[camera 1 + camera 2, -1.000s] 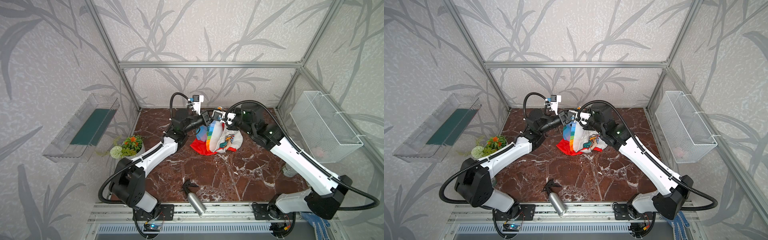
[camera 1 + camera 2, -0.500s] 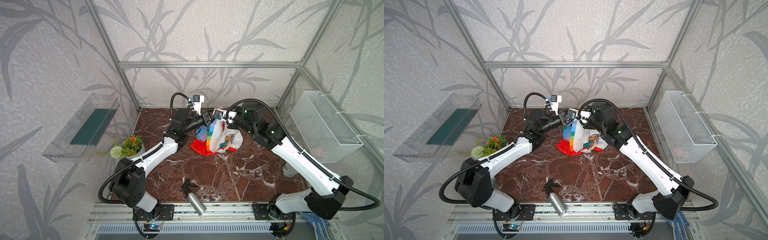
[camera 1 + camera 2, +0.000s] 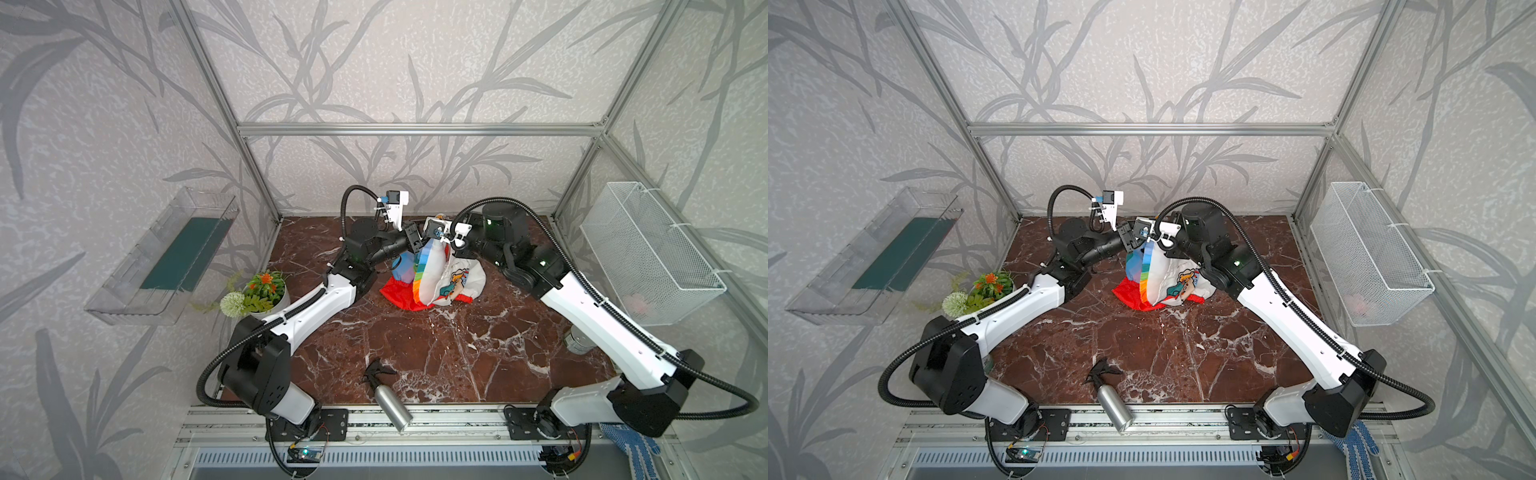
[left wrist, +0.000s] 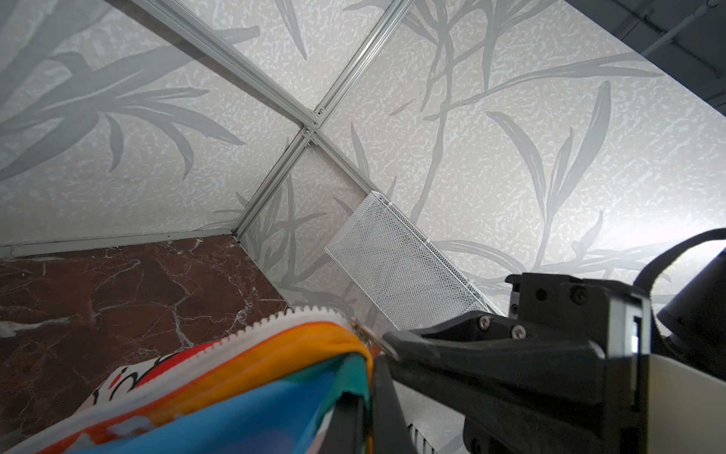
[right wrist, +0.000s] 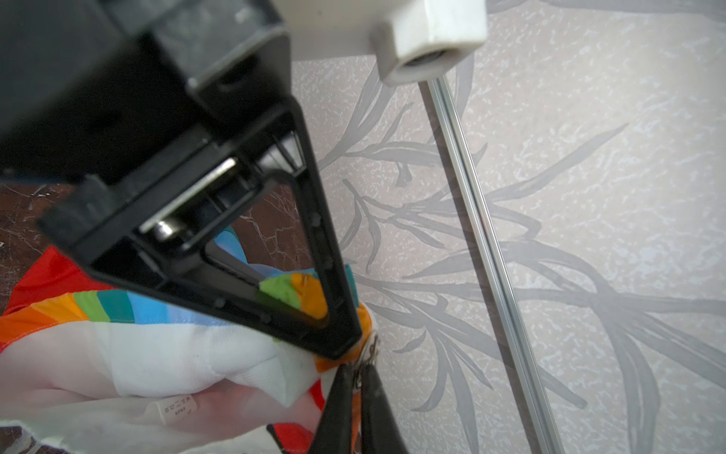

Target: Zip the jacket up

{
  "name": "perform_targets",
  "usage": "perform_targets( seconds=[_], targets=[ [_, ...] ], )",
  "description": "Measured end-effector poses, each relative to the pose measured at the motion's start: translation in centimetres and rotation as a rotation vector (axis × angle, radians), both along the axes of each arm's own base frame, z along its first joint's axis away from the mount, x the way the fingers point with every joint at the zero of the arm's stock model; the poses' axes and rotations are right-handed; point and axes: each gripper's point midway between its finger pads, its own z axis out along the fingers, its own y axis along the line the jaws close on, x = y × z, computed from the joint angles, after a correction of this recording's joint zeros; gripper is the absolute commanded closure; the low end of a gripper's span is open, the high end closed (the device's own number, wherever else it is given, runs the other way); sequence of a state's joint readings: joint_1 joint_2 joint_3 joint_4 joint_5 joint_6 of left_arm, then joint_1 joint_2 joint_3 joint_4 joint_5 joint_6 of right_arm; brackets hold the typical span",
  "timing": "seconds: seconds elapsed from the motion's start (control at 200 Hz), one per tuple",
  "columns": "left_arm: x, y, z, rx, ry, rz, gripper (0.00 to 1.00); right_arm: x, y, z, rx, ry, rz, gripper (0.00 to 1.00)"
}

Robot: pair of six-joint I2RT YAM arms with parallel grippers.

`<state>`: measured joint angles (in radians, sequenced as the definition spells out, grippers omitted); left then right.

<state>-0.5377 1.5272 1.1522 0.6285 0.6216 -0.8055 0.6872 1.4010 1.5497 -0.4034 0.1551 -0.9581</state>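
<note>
Looks barely begun: holding the jacket (image 3: 436,278) up by its striped edge well behind the spray bottle (image 3: 392,409), hood down on the counter (image 3: 457,353), with left tool (image 5: 355,379) clenched on cloth and right tool (image 4: 391,348) pinching the zipper pull (image 4: 367,336), nearly the whole zip apparently left.

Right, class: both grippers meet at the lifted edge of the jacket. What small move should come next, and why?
Probably the right gripper should draw the zipper pull along the teeth, away from the left gripper, which anchors the jacket. Both grippers are shut, the pull is pinched in the right one, and the teeth in the left wrist view look unjoined.
</note>
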Motion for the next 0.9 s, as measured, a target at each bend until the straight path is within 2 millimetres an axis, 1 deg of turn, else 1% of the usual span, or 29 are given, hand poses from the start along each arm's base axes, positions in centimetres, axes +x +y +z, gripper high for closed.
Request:
perform_targets(
  seconds=[0.09, 0.18, 0.295, 0.67, 0.9],
  targets=[
    [0.0, 0.0, 0.0, 0.0, -0.001, 0.0, 1.0, 0.2, 0.1, 0.1, 0.001, -0.002, 0.0, 0.91],
    [0.0, 0.0, 0.0, 0.001, -0.001, 0.0, 1.0, 0.3, 0.2, 0.1, 0.002, -0.001, -0.001, 1.0],
    [0.0, 0.0, 0.0, 0.0, -0.002, 0.001, 1.0, 0.5, 0.4, 0.6, 0.009, -0.006, -0.002, 1.0],
    [-0.3, 0.4, 0.7, 0.0, -0.014, 0.013, 1.0, 0.8, 0.2, 1.0, 0.064, 0.002, -0.042, 1.0],
    [-1.1, 1.2, 0.8, 0.025, -0.022, 0.041, 1.0, 1.2, 0.5, 1.2, 0.149, 0.019, -0.064, 1.0]
  ],
)
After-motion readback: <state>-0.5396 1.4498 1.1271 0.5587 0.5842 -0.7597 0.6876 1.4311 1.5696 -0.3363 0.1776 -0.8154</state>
